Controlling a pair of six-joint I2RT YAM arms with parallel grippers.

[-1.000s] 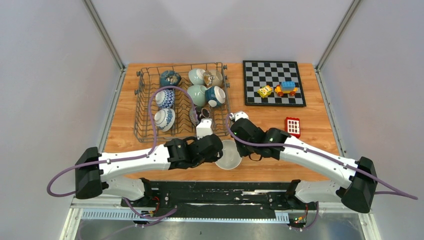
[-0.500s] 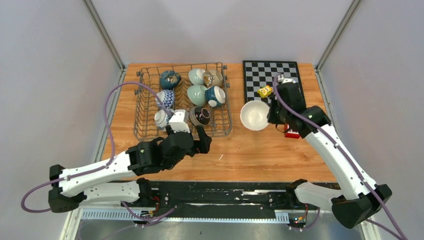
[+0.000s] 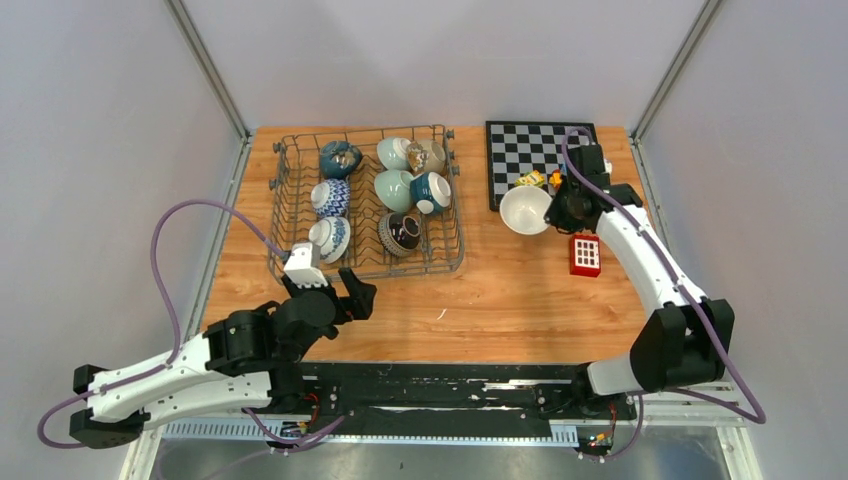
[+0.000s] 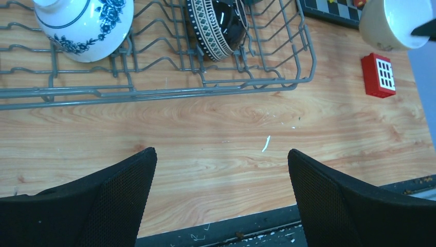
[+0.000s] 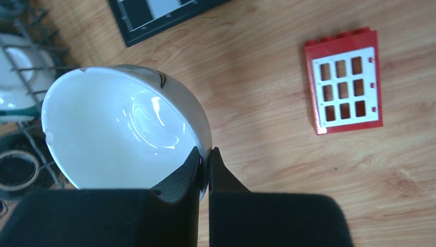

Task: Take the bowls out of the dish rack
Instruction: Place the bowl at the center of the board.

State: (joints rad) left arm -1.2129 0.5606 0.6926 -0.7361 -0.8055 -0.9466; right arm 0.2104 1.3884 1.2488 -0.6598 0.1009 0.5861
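White bowl (image 5: 118,128) clamped in right jaws beside red block (image 5: 343,82), chessboard (image 3: 515,150); left jaws apart near dish rack (image 3: 360,250).

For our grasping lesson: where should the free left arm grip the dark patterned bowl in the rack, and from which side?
Probably the top of its rim, from above. The dark bowl stands on edge between the prongs of the rack, opening sideways, so one finger fits inside and one outside; wires block its lower sides. The left gripper is open.
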